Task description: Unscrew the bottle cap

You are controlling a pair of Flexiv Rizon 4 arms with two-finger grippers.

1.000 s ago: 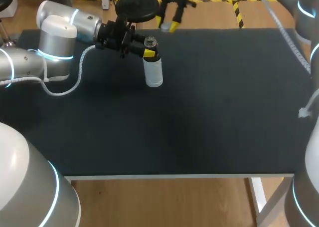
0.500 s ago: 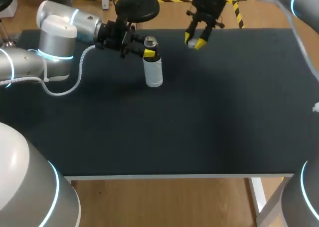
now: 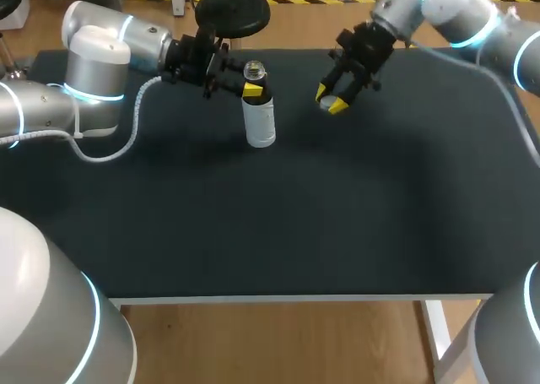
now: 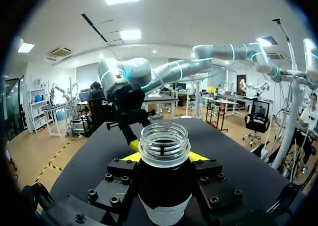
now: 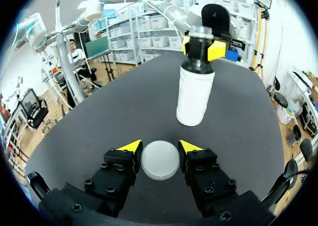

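Right hand [image 3: 330,100] with cap [image 5: 160,159] farther from bottle [image 3: 259,121]

1. A white cylindrical plastic bottle [image 3: 260,124] stands upright on the dark matte bench [image 3: 337,215], toward its far left part, with its mouth uncovered.
2. The left gripper [image 3: 252,88] comes in from the side and clamps the bottle's dark neck (one yellow tip shows on the near side).
3. The right gripper [image 3: 330,102] points down at the bench, well apart from the bottle, with a small pale round cap [image 3: 325,103] between its yellow tips.
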